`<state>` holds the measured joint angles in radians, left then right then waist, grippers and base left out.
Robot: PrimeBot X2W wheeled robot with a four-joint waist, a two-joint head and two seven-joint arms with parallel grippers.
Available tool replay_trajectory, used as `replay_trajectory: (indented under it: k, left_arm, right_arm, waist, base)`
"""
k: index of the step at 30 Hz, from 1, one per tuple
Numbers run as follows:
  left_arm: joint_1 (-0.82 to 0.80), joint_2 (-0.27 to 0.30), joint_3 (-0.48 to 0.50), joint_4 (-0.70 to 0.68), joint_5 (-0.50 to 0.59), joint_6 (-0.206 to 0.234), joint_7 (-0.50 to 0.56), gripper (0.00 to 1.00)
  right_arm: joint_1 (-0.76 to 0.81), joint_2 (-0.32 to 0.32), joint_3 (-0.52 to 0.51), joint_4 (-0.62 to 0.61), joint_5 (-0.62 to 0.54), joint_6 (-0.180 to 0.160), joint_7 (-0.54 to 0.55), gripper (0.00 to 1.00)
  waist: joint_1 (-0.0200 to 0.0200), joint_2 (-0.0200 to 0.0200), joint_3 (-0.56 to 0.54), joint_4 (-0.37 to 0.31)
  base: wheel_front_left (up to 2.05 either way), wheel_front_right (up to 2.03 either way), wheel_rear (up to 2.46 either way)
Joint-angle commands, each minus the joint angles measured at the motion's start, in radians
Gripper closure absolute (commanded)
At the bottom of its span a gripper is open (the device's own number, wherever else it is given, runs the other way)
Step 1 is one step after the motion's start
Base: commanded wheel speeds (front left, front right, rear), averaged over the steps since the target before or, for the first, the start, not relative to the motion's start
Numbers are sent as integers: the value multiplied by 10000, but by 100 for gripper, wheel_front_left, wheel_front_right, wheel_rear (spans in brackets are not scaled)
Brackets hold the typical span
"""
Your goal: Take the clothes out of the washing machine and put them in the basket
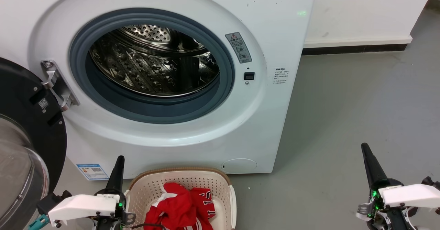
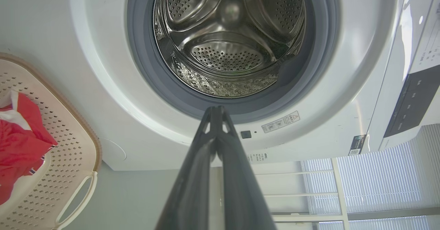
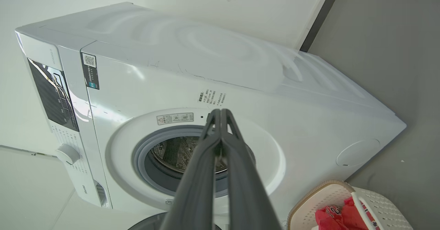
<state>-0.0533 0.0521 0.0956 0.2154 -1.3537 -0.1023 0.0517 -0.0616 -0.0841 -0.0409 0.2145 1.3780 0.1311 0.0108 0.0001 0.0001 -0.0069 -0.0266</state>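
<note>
1. On the grey floor, just in front of the washing machine, stands the basket, with the red clothes heaped inside it.
2. The washer's door hangs open at the left, exposing the perforated steel drum.
3. The left end effector sits just beside the basket's left rim, fingers pressed together, gripping nothing.
4. The right end effector is well apart to the right, above the floor, likewise closed and empty.
</note>
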Motion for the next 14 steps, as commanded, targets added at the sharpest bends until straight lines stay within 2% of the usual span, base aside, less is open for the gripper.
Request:
replay_trajectory:
  k: [1, 14]
  left_arm:
    - [-255, -5, 27, -16, -245, -64, 74, 100]
    - [-444, -15, 119, 148, -1379, -188, 349, 100]
  right_arm:
    - [-257, -18, -40, 6, 266, -4, 76, 100]
    - [-361, 17, -185, 143, 1437, -5, 383, 100]
  waist:
    - [-1, -1, 6, 14]
    - [-1, -1, 48, 126]
  base:
    - [0, 0, 0]
    - [0, 0, 0]
